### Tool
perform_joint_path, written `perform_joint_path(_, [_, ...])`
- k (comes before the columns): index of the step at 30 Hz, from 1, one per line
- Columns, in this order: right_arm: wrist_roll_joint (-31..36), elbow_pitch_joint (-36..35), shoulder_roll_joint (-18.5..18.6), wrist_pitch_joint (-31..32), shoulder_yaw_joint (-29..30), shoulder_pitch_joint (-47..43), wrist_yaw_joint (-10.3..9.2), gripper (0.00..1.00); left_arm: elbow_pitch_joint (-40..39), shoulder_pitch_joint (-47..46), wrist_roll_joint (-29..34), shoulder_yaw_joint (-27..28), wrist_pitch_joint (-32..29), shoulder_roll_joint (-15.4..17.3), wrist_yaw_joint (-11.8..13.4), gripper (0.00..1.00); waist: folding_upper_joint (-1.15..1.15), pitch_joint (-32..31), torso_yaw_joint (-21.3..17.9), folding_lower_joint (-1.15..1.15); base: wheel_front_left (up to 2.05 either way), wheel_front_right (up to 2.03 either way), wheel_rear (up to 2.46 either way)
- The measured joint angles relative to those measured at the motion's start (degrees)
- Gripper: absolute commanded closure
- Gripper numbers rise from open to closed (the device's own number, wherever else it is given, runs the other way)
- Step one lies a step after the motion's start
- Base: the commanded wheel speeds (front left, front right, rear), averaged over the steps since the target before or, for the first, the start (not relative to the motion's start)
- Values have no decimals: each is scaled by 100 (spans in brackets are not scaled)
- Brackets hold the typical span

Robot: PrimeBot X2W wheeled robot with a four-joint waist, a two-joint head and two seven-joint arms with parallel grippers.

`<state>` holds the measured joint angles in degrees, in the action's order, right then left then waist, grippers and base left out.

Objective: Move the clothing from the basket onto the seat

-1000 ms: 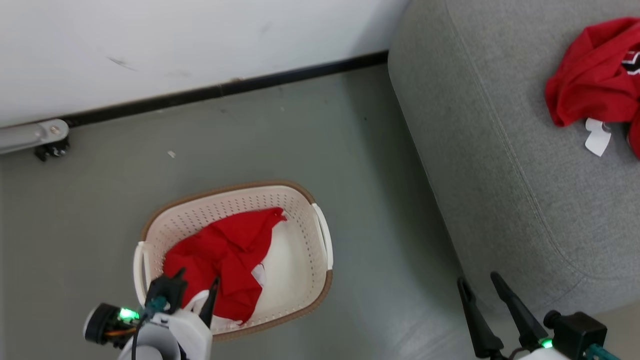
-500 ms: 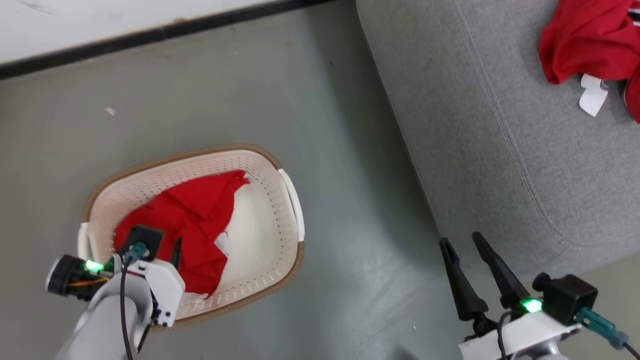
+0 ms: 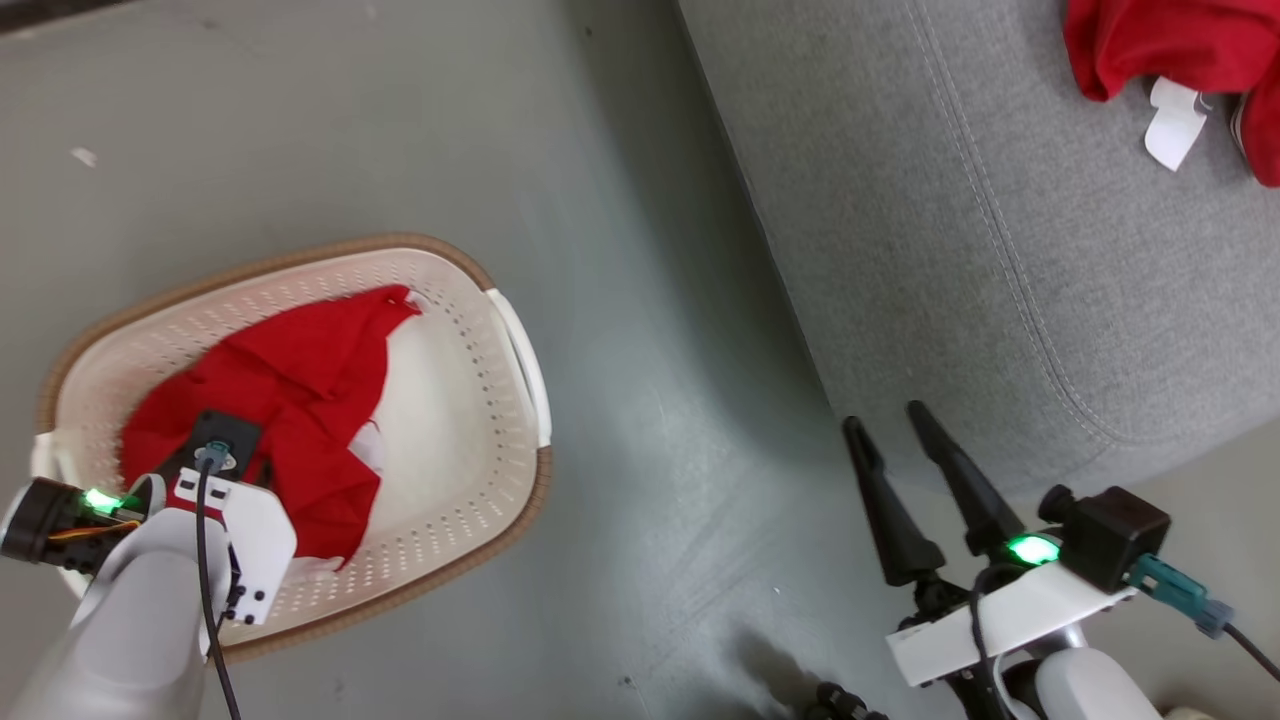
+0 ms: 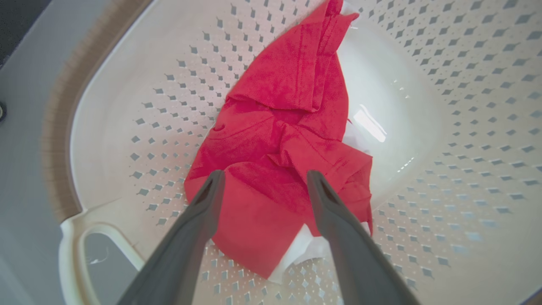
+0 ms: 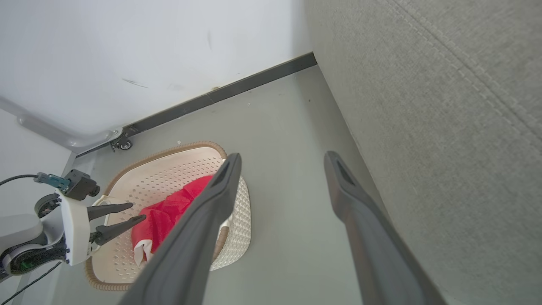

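The cream basket [image 3: 300, 250] stands on the floor at the left, holding a crumpled red garment with white trim [image 3: 290, 390]. My left gripper [image 4: 266, 174] is open inside the basket [image 4: 127, 118], its fingers straddling the lower folds of that garment [image 4: 279, 106] just above the cloth. From the right wrist view, the left gripper [image 5: 137, 211] reaches over the left end of the basket [image 5: 169, 169]. The other red garment [image 3: 1160, 40], with a white tag [image 3: 1170, 125], lies on the grey seat [image 3: 950, 200]. My right gripper [image 3: 885, 417] hangs open and empty beside the seat's corner.
Grey floor [image 3: 650, 400] separates the basket from the seat. A white wall with a dark baseboard [image 5: 237, 87] runs behind the basket, and a caster on a metal frame [image 5: 124, 145] sits by the wall. The seat's side [image 5: 444, 106] rises close to the right gripper [image 5: 283, 156].
The head camera has tilted down and turned, shifting the whole picture. My left gripper has gone deeper into the basket over the red garment. Both garments lie as before.
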<state>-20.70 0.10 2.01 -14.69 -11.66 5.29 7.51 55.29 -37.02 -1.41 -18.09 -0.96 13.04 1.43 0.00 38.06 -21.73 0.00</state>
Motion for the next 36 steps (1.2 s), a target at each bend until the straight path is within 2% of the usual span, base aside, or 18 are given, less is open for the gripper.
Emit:
perform_joint_path(10, [-270, 19, -1, 0, -367, 324, 0, 0, 288, -391, 403, -298, -331, 214, 89, 0, 0, 381, -259, 0, 0, 0, 0])
perform_joint_path(16, [-511, 21, -3, 0, -450, 478, 0, 0, 510, -638, 827, -552, -605, 571, 193, 0, 0, 623, -457, 0, 0, 0, 0])
perform_joint_path(36, [-811, 41, -4, 0, -648, 829, 0, 0, 913, -1103, 1069, -730, -1210, 794, 200, 0, 0, 1016, -851, 0, 0, 0, 0])
